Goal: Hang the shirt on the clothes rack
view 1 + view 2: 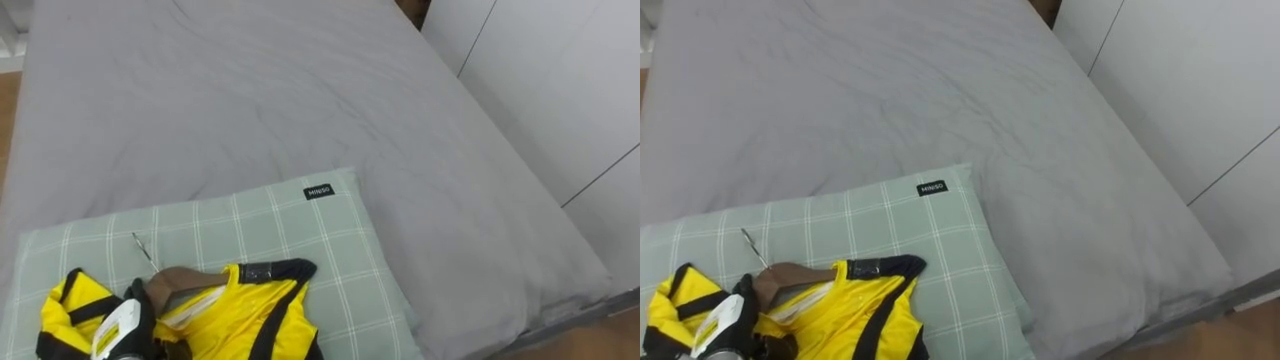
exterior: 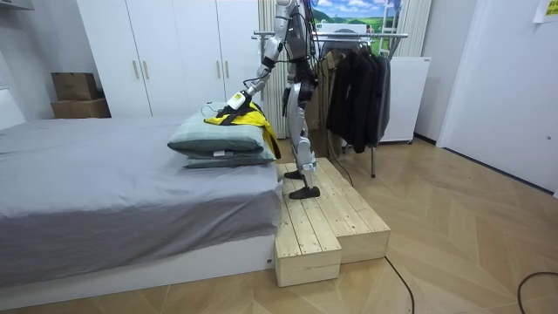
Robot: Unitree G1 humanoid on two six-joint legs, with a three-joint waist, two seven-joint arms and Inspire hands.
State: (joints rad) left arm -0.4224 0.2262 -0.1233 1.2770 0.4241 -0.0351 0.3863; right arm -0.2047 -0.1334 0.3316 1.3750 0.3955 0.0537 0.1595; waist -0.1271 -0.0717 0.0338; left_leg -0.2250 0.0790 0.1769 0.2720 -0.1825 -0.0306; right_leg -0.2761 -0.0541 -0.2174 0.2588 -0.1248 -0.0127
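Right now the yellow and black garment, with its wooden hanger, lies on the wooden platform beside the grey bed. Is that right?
No. The yellow and black garment, with its wooden hanger, lies on the green checked pillow on the grey bed, not on the wooden platform beside it. The left eye view shows this, and the room view agrees.
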